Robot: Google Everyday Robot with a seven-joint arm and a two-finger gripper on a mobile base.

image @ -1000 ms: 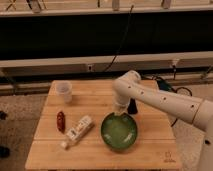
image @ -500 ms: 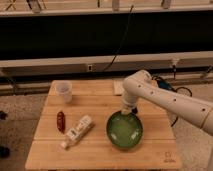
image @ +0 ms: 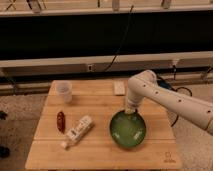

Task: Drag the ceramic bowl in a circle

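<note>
White arm bent down from the right, hand [image: 131,111] at the ceramic bowl's [image: 128,130] far rim, gripping it.

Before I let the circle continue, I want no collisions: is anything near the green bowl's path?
Nothing visible blocks it. The gripper sits at the ceramic bowl's far rim; the white bottle lies apart to its left, the nearest item.

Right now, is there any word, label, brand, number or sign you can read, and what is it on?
None can be read.
White bottle, lying on the table: label print too blurred.
Table's front right corner: a small mark, illegible.
Ceramic bowl, plastic cup: no text visible.
Gripper, at the bowl's far rim: no marking.
</note>
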